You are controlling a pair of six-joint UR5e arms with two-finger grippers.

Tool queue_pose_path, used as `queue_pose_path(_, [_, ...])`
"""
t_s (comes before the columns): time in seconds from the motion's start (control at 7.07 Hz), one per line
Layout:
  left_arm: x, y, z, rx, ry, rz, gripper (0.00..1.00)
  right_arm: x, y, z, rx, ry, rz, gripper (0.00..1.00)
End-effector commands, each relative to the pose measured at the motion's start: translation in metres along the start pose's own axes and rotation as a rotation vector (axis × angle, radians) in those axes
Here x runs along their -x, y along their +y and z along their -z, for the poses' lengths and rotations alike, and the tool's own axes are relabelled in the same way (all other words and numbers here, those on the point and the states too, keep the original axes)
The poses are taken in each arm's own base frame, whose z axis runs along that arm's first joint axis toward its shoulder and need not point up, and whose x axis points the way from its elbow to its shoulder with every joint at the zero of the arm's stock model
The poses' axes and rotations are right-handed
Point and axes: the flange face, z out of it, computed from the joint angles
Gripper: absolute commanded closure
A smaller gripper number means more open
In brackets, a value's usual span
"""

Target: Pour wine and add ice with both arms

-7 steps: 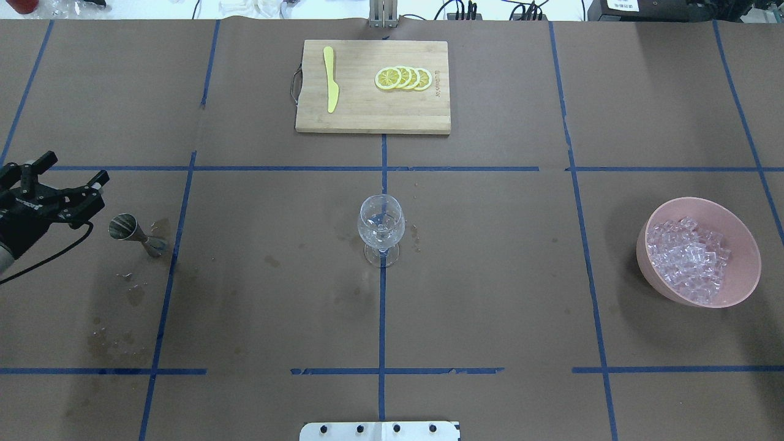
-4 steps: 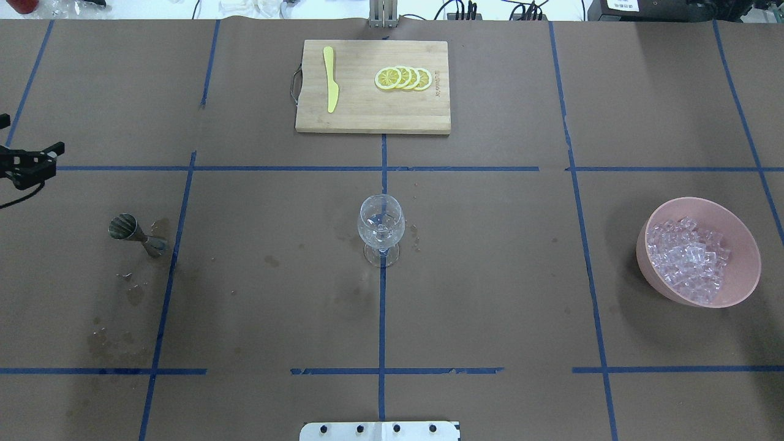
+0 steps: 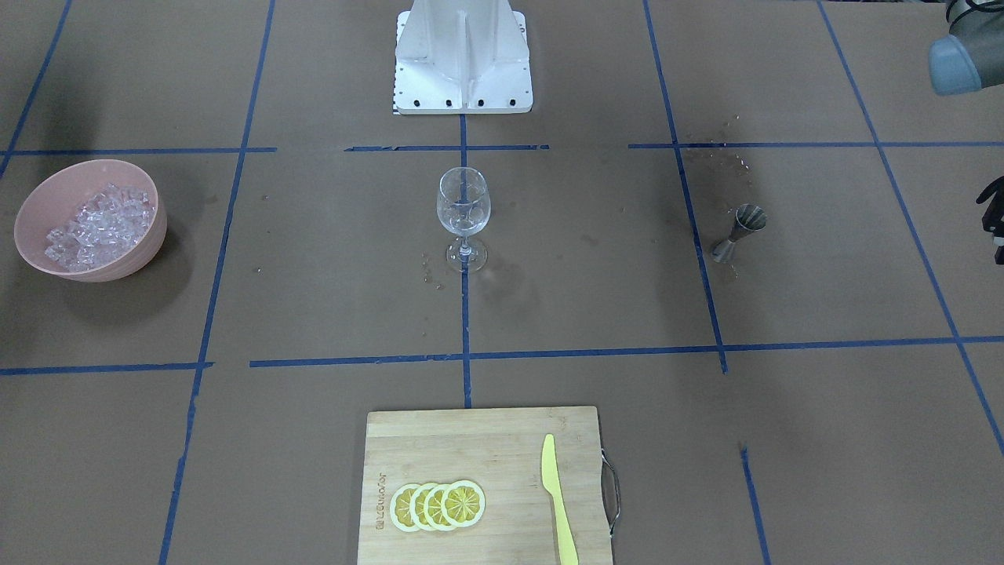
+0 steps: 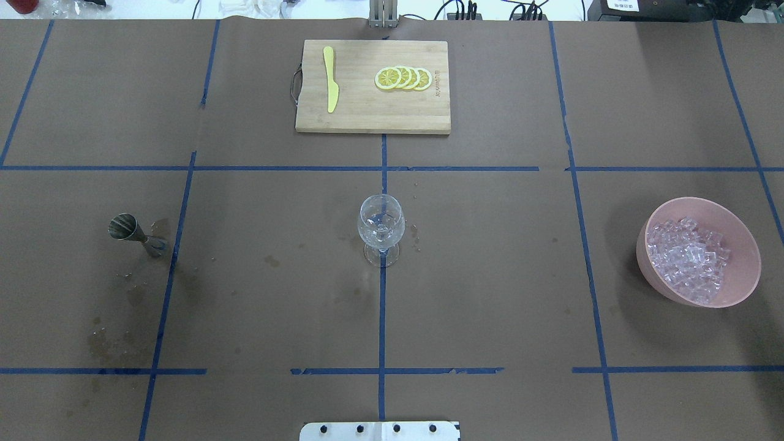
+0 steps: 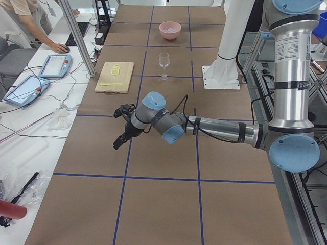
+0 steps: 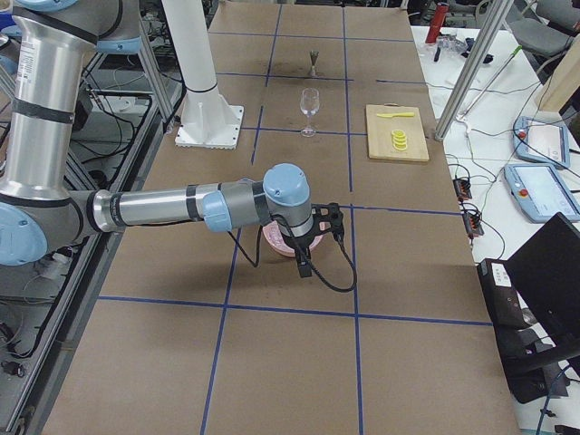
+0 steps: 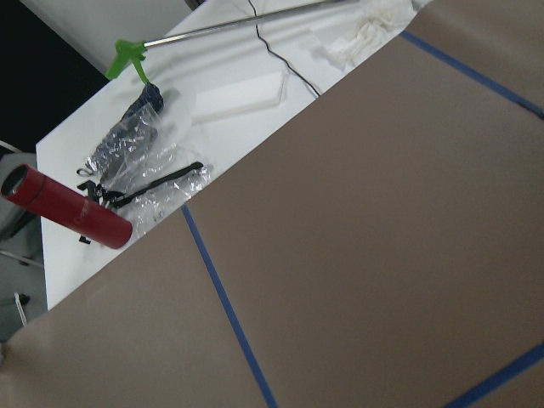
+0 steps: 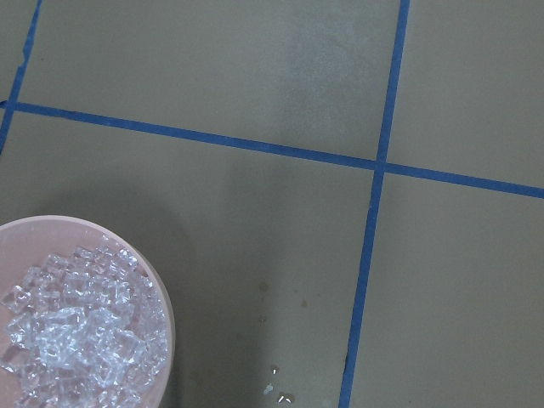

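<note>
Base plate: the white mount (image 4: pixel 380 430) sits at the near edge of the brown-papered surface (image 4: pixel 490 275), on my centre line.
Left arm: I see the left arm (image 5: pixel 219 130) stretched high over the surface, well out past the jigger's side.
Left gripper: the left gripper (image 5: pixel 118 127) shows properly only in the left side view, plus a black sliver at the edge of the front-facing view. Its fingers are wide apart. I see nothing in it.
Right arm: the right arm (image 6: pixel 154 207) reaches out towards the bowl's end of the surface.
Right gripper: the right gripper (image 6: pixel 319 243) overlaps the bowl in the right side view, the only view showing it. Its fingers are wide apart.
Wine glass: the wine glass (image 4: pixel 381 228) stands upright on the central blue tape line.
Wine: the wine (image 4: pixel 381 235) is a faint clear pool low in the glass bowl.
Jigger: the metal jigger (image 4: pixel 136 234) stands on the robot's left, with damp stains (image 4: pixel 110 334) nearby.
Bowl: the pink bowl (image 4: pixel 748 269) sits on the robot's right, well apart from the glass.
Ice: the ice (image 4: pixel 689 260) is heaped inside the bowl.
Cutting board: the wooden board (image 4: pixel 367 113) lies farthest out, holding a yellow knife (image 4: pixel 331 79) and overlapping lemon slices (image 4: pixel 404 78).
</note>
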Motion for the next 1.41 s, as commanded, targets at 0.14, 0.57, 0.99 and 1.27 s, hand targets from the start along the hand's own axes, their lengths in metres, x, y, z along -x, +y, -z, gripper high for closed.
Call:
queue_pose_path(0.14, [0.053,0.059,0.019,0.319,0.236,0.379,0.00,0.002,-0.003,0.001,-0.005,-0.002,0.004,0.00])
queue_pose_path(0.57, [0.074,0.110,0.040,0.303,0.325,0.526,0.00,0.062,-0.015,0.012,-0.022,-0.029,-0.082,0.00])
queue_pose_path(0.99, [0.072,0.103,0.043,0.292,0.326,0.516,0.00,0.164,-0.017,-0.051,-0.079,-0.053,-0.138,0.03])
queue_pose_path(1.27, [0.073,0.099,0.043,0.286,0.324,0.510,0.00,0.194,-0.004,-0.085,-0.091,-0.001,-0.158,0.12])
